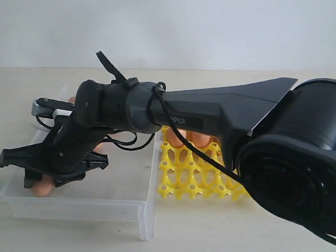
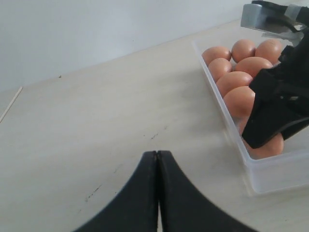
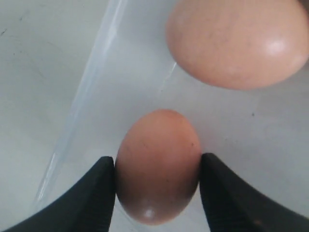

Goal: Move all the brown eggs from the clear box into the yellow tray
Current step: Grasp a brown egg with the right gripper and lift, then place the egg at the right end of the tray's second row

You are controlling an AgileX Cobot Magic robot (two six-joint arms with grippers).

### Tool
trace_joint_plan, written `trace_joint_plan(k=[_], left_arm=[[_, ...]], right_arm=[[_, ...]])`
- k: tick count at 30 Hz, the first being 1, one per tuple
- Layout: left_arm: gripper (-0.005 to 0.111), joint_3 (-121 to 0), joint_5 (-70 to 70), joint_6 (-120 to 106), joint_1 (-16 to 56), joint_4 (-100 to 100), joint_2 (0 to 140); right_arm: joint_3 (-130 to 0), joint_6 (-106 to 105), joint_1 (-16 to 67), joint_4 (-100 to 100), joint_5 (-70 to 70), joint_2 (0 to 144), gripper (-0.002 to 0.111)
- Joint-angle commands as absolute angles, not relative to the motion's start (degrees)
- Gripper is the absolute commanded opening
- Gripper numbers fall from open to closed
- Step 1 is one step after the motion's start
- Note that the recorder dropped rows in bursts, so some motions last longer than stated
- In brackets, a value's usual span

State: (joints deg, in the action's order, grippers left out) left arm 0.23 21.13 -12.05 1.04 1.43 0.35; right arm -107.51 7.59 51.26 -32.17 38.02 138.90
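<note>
**Right claw on one egg in corner of clear box; left claw idle**

- Right arm reaches across the middle of the exterior view and down into the clear box [image 1: 123, 212], which sits on the counter [image 1: 207, 237] at the left.
- Right claw [image 3: 157, 166] is clamped on one brown egg [image 1: 41, 187]. In the right wrist view both fingers [image 3: 99, 193] press against its sides with no gap showing. The egg is low in the near-left corner of the box, close to the wall. Cannot tell whether it is resting on the box floor or just off it.
- A second egg [image 3: 236, 43] lies near the gripped one and is not touching it.
- Other brown eggs [image 2: 241, 72] are bunched along one wall of the box in the left wrist view. Some are hidden behind the right claw, so no count was taken.
- Yellow tray [image 1: 193, 173] stands just beside the box on its right. At least two tray eggs [image 1: 179, 137] show in its far part. The arm hides much of the far part, and the cups visible in the near rows are bare.
- Left claw [image 2: 157, 153] has its fingers pressed together with nothing between them. It hangs over bare counter outside the box, apart from the eggs.
</note>
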Motion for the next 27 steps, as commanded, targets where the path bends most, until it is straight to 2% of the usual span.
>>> trace_joint_plan(k=[1, 4, 12, 19, 27], left_arm=[[0.000, 0.0, 20.7, -11.7, 1.1, 1.4, 0.0], [0.000, 0.0, 20.7, -11.7, 1.1, 1.4, 0.0], [0.000, 0.0, 20.7, -11.7, 1.1, 1.4, 0.0], [0.000, 0.0, 20.7, -11.7, 1.1, 1.4, 0.0], [0.000, 0.0, 20.7, -11.7, 1.1, 1.4, 0.0]], right_arm=[[-106.5, 5.3, 51.3, -25.3, 35.6, 135.9, 0.000], [-99.7, 5.4, 51.3, -18.6, 26.8, 130.4, 0.000], [-67.1, 5.3, 46.7, -7.7, -12.4, 110.6, 0.000], [-48.8, -1.9, 36.4, -6.9, -21.3, 99.5, 0.000], [-37.3, -5.3, 25.1, -6.9, -30.5, 97.0, 0.000]])
